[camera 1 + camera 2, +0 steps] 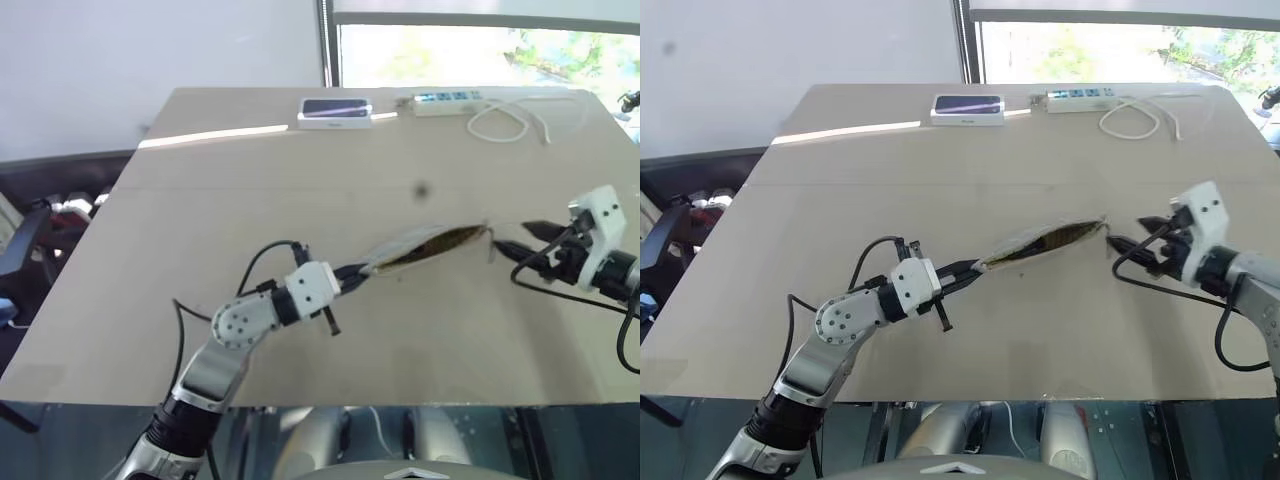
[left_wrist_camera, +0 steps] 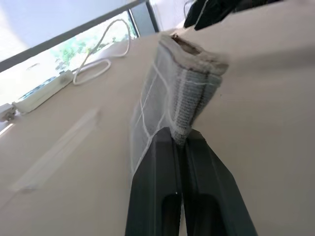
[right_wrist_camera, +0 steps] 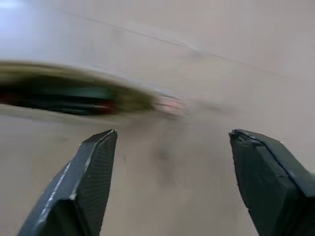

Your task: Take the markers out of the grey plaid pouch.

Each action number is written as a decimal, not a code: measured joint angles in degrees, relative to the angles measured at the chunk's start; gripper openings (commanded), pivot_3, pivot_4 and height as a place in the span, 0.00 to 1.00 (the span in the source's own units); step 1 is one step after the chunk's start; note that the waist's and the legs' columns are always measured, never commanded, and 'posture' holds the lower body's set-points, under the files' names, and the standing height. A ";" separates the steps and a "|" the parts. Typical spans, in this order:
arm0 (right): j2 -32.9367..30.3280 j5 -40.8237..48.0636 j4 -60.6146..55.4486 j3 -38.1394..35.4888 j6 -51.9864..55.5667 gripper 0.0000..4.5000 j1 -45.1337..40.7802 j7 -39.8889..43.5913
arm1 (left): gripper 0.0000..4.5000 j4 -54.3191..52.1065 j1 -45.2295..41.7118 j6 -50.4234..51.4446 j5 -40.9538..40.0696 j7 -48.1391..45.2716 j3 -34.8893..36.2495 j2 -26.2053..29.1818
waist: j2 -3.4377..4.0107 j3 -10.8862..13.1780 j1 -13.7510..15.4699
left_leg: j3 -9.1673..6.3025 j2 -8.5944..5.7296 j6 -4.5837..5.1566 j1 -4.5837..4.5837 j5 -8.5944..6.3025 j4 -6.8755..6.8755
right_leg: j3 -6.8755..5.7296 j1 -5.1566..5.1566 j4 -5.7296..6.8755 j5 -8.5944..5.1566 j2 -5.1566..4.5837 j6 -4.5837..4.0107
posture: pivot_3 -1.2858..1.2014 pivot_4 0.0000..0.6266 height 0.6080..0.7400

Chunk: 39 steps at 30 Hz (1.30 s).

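Now, by label:
Table [image 1: 200, 260]: flat, matte beige top, smooth.
Grey plaid pouch [image 1: 425, 245]: soft woven grey fabric with thin light grid lines, long flat shape, mouth gaping to show olive lining; near table centre, toward 3 o'clock, one end lifted.
Markers [image 3: 64, 101]: thin dark bodies inside the pouch mouth, green and red bits showing, blurred.
Left gripper [image 2: 179, 142]: black fingers clenched on the pouch's 9 o'clock end.
Right gripper [image 3: 172, 142]: released, black textured fingers spread wide, just off the pouch's 3 o'clock end, grasping nothing.
White box [image 1: 336, 111]: rectangular, dark top, at 12 o'clock.
Power strip [image 1: 449, 101]: white, long, looped white cable beside, at 1 o'clock.
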 measured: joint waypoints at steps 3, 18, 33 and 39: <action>0.09 3.17 -4.16 3.05 1.74 0.71 -0.40 1.37 | 0.00 -2.36 -0.15 3.75 -2.01 -0.25 -0.03 -0.59 | -0.13 0.08 0.05 | -0.01 0.00 0.00 -0.01 0.00 0.04 | -0.03 0.00 0.00 0.00 0.00 0.00 | 0.52 0.24 0.98; -0.09 2.24 -2.41 10.50 4.12 0.00 -6.28 -0.02 | 0.00 -4.60 -0.43 8.97 -4.56 -2.09 0.06 -1.37 | -0.20 0.13 0.08 | -0.05 -0.01 -0.01 -0.19 0.01 0.08 | -0.08 -0.11 -0.08 0.00 -0.01 -0.01 | 0.52 0.24 0.98; -12.65 -19.49 -0.48 31.15 -7.20 0.98 -17.92 15.52 | 0.00 -3.30 -3.63 24.50 -18.12 -3.90 0.03 -9.31 | -0.28 0.19 0.07 | -0.11 -0.01 -0.02 -0.31 0.01 0.20 | -0.20 -0.16 -0.06 0.00 -0.01 0.00 | 0.52 0.24 0.98; -13.70 -23.91 -1.87 36.99 -6.86 0.98 -20.80 19.88 | 0.00 -3.11 -3.23 29.53 -21.41 -5.98 0.28 -7.69 | -0.28 0.18 0.00 | -0.10 -0.01 -0.02 -0.32 0.01 0.20 | -0.17 -0.20 -0.06 0.00 -0.01 -0.01 | 0.52 0.24 0.98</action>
